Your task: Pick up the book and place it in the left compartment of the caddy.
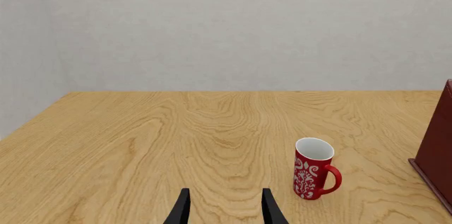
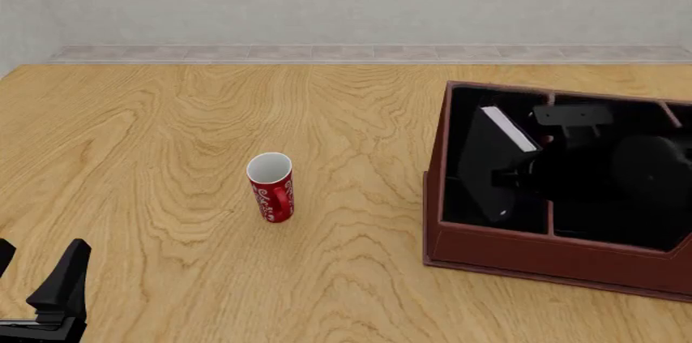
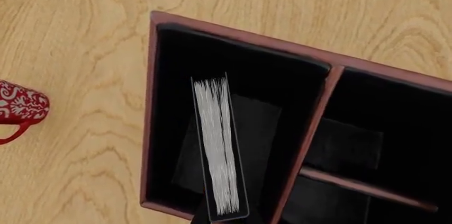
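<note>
The dark red-brown caddy [image 2: 508,250] stands at the table's right side. The black book [image 2: 492,166], its white page edges [image 3: 220,152] turned upward, stands tilted inside the caddy's long left compartment [image 3: 276,91]. My right gripper [image 2: 517,174] reaches down into the caddy from its right and is shut on the book; black on black hides most of its fingers. Near the table's front left corner, my left gripper [image 2: 38,270] is open and holds nothing, far from the caddy. One corner of the caddy [image 1: 434,144] shows in the left wrist view.
A red mug with a white pattern [image 2: 271,189] stands upright mid-table, left of the caddy; it shows ahead of the left gripper [image 1: 226,211] as the mug [image 1: 313,168]. A crossbar [image 3: 360,184] splits the caddy's right section. A wall bounds the table's far edge.
</note>
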Motion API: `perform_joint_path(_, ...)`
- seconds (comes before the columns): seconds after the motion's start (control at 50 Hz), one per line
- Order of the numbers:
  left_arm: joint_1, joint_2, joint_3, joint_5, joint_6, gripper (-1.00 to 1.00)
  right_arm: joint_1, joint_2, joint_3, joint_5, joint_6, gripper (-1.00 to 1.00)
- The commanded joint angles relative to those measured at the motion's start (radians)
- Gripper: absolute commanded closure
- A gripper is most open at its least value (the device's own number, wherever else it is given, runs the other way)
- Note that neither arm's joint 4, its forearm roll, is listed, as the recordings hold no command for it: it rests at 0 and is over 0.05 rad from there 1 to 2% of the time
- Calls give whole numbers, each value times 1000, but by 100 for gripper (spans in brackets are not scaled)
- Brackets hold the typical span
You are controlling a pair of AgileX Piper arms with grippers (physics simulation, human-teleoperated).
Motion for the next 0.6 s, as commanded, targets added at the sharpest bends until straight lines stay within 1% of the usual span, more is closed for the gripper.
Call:
perform_joint_path(0.02,0,2,-2,-2,1,-100,0,18,9,-31,18,100)
perform_joint_path(0.16,0,2,-2,-2,1,-100,1,25,2,-31,14,100)
perform_joint_path(0.6,0,2,-2,-2,1,-100,0,88,17,-85,18,100)
